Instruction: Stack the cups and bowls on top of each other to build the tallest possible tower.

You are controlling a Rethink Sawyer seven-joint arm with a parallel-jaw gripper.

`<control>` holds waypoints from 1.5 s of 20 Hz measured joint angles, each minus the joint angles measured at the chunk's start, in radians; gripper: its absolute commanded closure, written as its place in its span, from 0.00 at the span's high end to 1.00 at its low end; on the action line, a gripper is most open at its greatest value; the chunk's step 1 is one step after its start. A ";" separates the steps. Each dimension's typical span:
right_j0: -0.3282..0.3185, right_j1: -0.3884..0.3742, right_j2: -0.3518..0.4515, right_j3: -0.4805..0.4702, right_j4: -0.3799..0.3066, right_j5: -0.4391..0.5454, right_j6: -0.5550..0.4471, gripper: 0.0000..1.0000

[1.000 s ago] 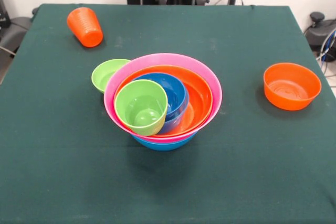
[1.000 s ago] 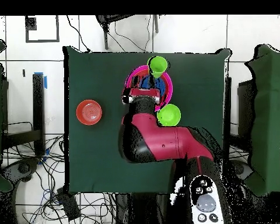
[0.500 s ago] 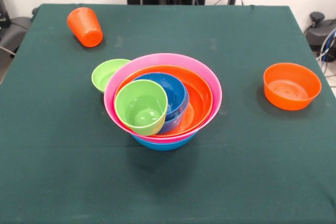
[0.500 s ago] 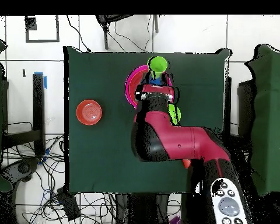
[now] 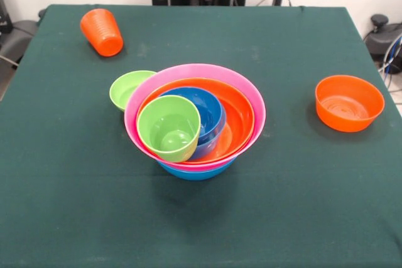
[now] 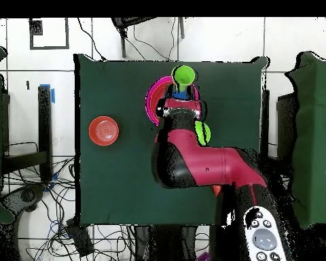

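Red arm above tower, gripper hidden.

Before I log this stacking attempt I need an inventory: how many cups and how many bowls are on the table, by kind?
Cups: 2, the orange ribbed cup and the lime green cup.
Bowls: 5, pink, large orange, small blue, base blue, small lime-green, plus the separate orange bowl, making 6.
Total: 8.

We see glossy smooth plastic bowls, a ribbed plastic orange cup at ten o'clock, and a matt green cloth table.
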 measured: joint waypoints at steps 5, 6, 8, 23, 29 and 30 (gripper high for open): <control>0.030 0.000 0.000 0.000 0.000 0.000 0.000 1.00; 0.031 0.000 0.000 0.000 0.000 0.000 0.000 1.00; 0.028 0.000 0.000 0.000 0.000 0.000 0.000 1.00; -0.030 0.001 0.034 0.000 -0.054 0.000 0.000 1.00; -0.149 0.019 0.141 -0.001 -0.159 0.001 0.000 1.00; -0.175 0.025 0.166 -0.001 -0.176 0.002 0.000 1.00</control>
